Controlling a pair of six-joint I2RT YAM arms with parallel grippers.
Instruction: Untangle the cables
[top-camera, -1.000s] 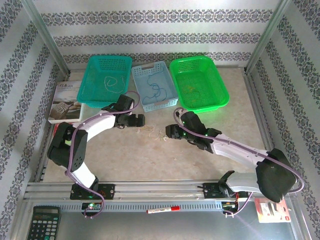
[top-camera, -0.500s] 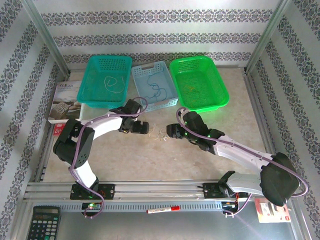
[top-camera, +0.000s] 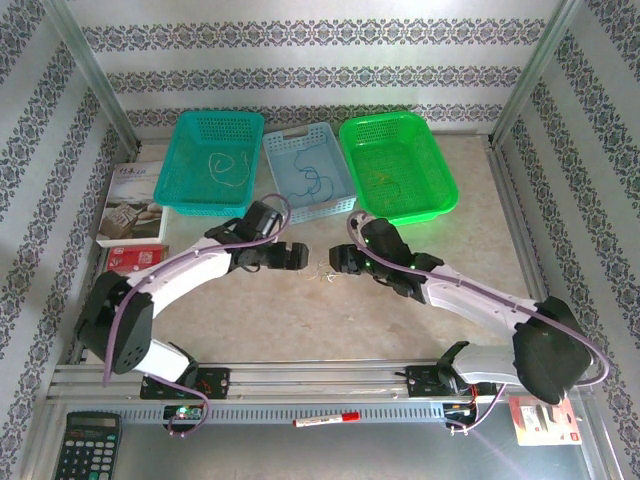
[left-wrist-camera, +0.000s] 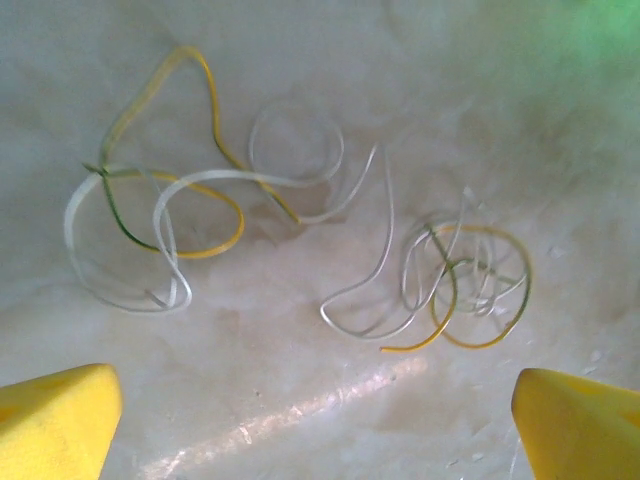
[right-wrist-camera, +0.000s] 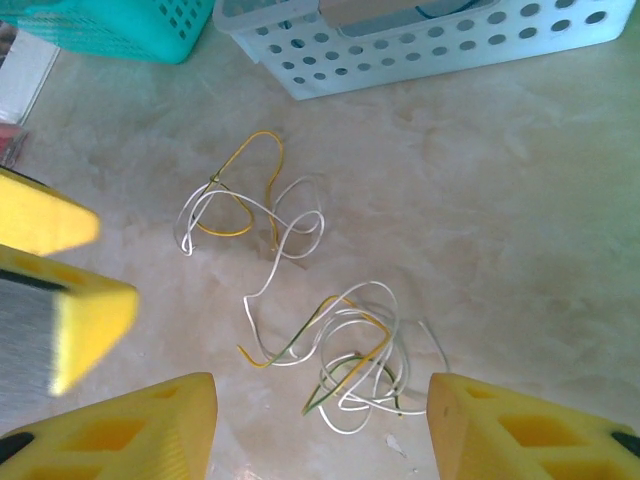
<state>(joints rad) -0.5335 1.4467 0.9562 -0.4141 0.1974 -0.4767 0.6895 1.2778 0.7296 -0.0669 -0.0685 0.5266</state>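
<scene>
Fingers are held spread and empty, left fingers (left-wrist-camera: 60, 415) wider than right fingers (right-wrist-camera: 130, 430), over the cables (right-wrist-camera: 362, 372) lying on the desk (top-camera: 300, 320) between them; one yellow strand should be pinched alone and drawn toward the open near side, clear of the pale blue basket (right-wrist-camera: 420, 50).

I have the cables (top-camera: 321, 272) on the worktop (top-camera: 300, 320), in the gap between the left gripper (top-camera: 302, 257) and the right gripper (top-camera: 334, 264). One clump lies just ahead of the right gripper, the other beyond it, nearer the left gripper. Behind both grippers stand three baskets side by side: the left basket (top-camera: 220, 116), middle basket (top-camera: 296, 136) and right basket (top-camera: 380, 120). A lone cable (top-camera: 225, 165) lies in the left basket, a second cable (top-camera: 313, 182) in the middle basket. A book (top-camera: 130, 205) lies left of the left basket.
</scene>
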